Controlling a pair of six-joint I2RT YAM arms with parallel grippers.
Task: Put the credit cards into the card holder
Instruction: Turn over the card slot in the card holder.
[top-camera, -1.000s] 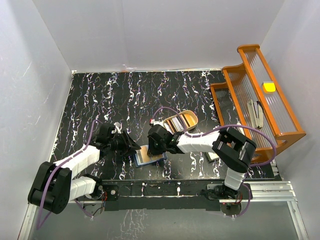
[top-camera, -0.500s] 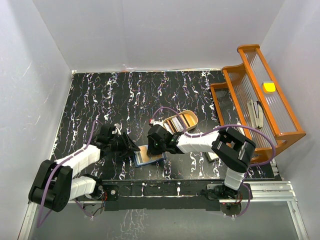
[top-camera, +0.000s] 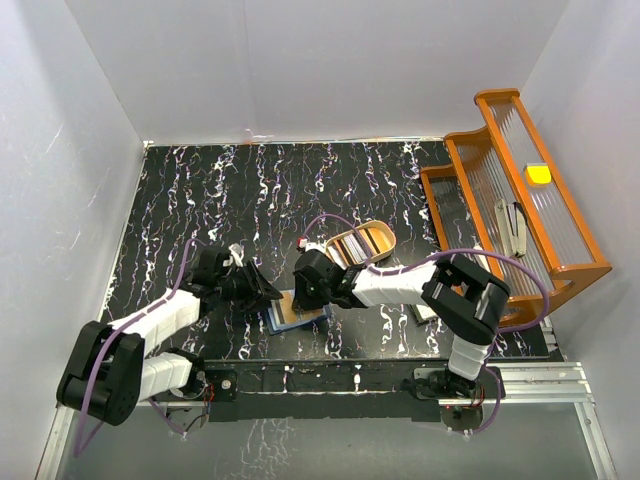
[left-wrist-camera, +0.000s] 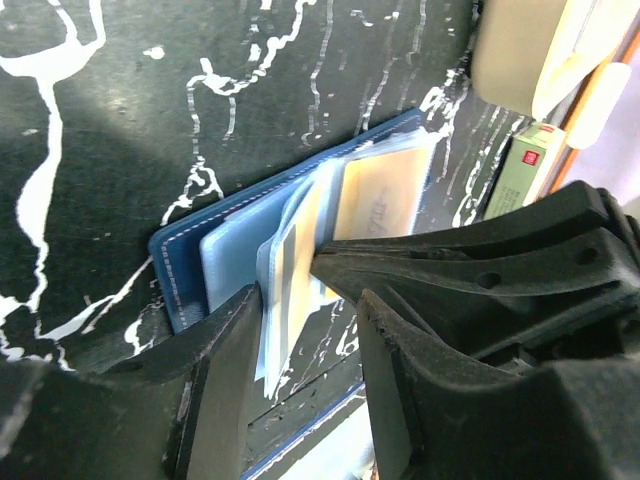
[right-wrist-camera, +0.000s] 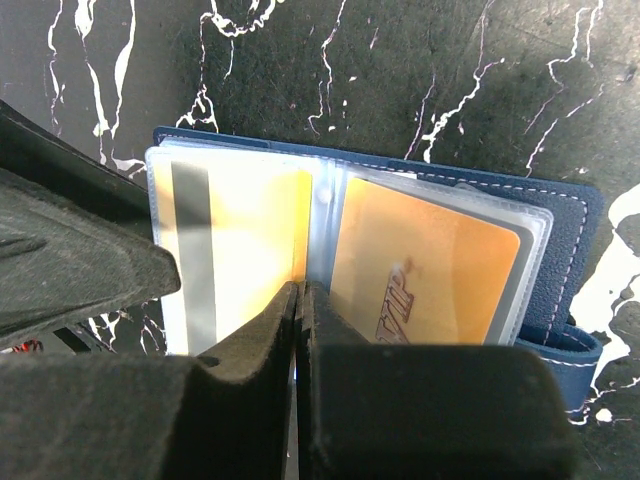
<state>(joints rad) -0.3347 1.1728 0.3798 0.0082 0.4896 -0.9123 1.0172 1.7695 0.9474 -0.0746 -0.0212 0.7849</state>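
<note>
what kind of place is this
Probably a robot lab test cell: white walls box in a black marbled table, with the left arm and right arm bolted along its near edge.

The table (top-camera: 200, 190) is black, veined with white like marble. The holder (right-wrist-camera: 575, 215) is navy with pale stitching. Its clear sleeves (right-wrist-camera: 322, 195) show orange cards (right-wrist-camera: 430, 270), one with a dark grey stripe. The rack (top-camera: 560, 230) is bright orange, the tray (top-camera: 380, 235) tan.

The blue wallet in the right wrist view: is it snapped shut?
No, the card holder lies open, with orange cards showing through its clear sleeves.
</note>
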